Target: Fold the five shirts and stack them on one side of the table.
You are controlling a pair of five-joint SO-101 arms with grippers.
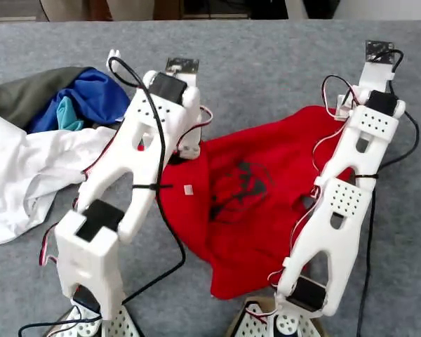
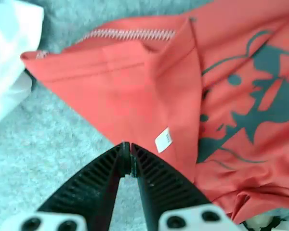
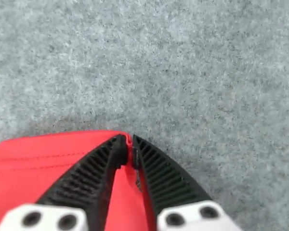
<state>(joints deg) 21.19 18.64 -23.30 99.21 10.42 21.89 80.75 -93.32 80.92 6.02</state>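
We find the red shirt lying spread, print upward, mid-worktop, between the two arms. The right tool is clamped on one corner of it, red cloth showing between the jaws. The left tool has its jaws together at the shirt's edge beside a turned-over flap, hovering above the cloth with nothing in them. The remaining shirts lie heaped alongside, unfolded. We judge the first fold to be in hand; the next move calls for the left tool opening and gripping the shirt's edge while the right keeps hold of its corner
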